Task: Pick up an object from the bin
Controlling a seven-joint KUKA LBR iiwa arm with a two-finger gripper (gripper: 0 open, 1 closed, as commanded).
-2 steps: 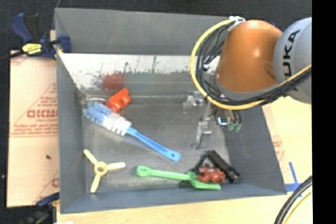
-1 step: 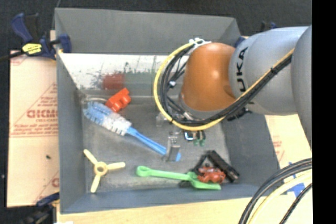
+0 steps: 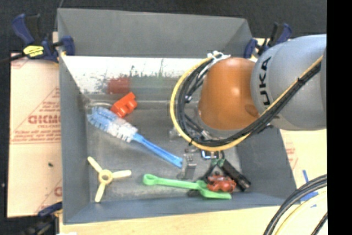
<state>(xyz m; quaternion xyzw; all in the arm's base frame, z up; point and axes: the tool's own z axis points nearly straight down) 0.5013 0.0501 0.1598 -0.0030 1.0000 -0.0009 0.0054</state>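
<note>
Orange wrist cover (image 3: 226, 93) over gripper (image 3: 190, 167), opening indiscernible, at handle end of blue bottle brush (image 3: 147, 146).

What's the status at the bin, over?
Gripper low at handle end of blue bottle brush. Green plastic utensil and red-and-black item crowd it. Orange block, yellow propeller lie apart.

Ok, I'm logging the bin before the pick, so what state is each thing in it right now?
Blue brush: lying flat, slanted, bristles toward the back left.
Orange block: resting near the back wall, beside the bristles.
Yellow propeller: lying flat, alone, front left.
Green utensil: lying flat along the front wall.
Red-and-black thing: front right, at the utensil's end.
Gripper: low in the bin, at the brush handle's tip.
</note>
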